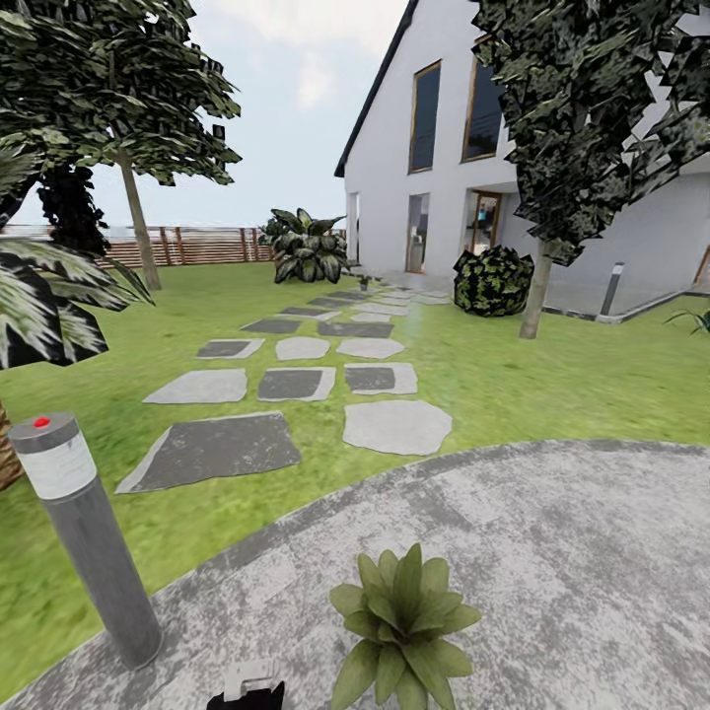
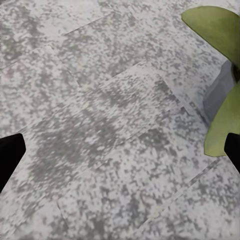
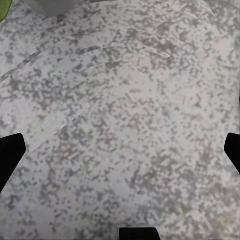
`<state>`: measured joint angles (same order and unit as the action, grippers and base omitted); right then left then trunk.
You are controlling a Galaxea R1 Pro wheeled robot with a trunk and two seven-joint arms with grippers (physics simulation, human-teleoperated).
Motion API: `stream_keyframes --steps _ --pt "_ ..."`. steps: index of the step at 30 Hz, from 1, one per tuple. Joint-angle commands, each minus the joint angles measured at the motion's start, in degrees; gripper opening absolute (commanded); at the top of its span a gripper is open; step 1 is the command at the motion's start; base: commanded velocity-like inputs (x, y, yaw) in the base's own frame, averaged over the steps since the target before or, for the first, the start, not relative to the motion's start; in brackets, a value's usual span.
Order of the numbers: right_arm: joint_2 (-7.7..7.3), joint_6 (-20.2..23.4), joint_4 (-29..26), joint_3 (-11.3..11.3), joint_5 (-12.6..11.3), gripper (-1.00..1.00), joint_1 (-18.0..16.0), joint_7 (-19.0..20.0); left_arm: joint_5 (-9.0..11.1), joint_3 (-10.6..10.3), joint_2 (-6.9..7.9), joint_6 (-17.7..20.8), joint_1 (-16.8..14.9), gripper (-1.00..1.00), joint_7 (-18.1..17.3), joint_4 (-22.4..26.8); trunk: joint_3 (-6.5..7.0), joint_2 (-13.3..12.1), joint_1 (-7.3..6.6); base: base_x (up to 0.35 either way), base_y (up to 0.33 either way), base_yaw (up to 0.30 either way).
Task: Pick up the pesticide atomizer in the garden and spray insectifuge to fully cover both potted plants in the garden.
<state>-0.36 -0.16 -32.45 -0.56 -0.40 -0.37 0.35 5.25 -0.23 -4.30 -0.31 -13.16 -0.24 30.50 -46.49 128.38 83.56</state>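
Observation:
One potted plant (image 1: 404,621), a low rosette of pointed green leaves, stands on the round grey stone-paved patio (image 1: 552,552) just in front of me. Its leaves (image 2: 215,30) and pale grey pot (image 2: 220,92) also reach into the left wrist view. My left gripper (image 2: 120,155) hangs open over bare stone paving beside the plant, with nothing between its black fingertips (image 2: 10,155). My right gripper (image 3: 120,155) is open as well, above stone paving, and the pot rim (image 3: 55,4) is at that picture's edge. The pesticide atomizer is out of view.
A grey bollard lamp (image 1: 89,537) with a red dot on top stands at the patio's left edge. Grey stepping stones (image 1: 296,383) lead across the lawn toward a white house (image 1: 434,168). A dark round bush (image 1: 493,281), trees and a slatted fence (image 1: 197,247) lie beyond.

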Motion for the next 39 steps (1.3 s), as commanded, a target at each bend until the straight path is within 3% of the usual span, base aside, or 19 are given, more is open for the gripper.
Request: stream_keyframes --steps 1,9,26,39 --pt "0.01 -0.02 -0.01 -0.06 -0.04 1.0 -0.02 0.01 0.55 -0.03 0.0 -0.04 -0.02 1.0 -0.02 0.0 -0.06 0.02 -0.01 0.0 0.015 -0.005" --pt "0.01 -0.02 -0.01 -0.06 -0.04 1.0 -0.03 -0.07 0.55 -0.03 0.0 -0.03 -0.03 1.0 -0.02 0.0 -0.05 0.02 -0.01 0.0 0.064 -0.001" --pt "0.01 -0.02 0.01 -0.06 -0.04 1.0 -0.04 -0.08 0.55 -0.03 0.0 -0.04 -0.02 1.0 -0.02 0.0 -0.05 0.02 -0.01 0.0 0.308 -0.005" --pt "0.01 -0.02 0.01 -0.06 -0.06 1.0 -0.06 -0.08 0.55 -0.03 0.03 -0.04 -0.02 1.0 -0.02 0.0 -0.05 0.02 -0.01 0.0 0.096 -0.236"
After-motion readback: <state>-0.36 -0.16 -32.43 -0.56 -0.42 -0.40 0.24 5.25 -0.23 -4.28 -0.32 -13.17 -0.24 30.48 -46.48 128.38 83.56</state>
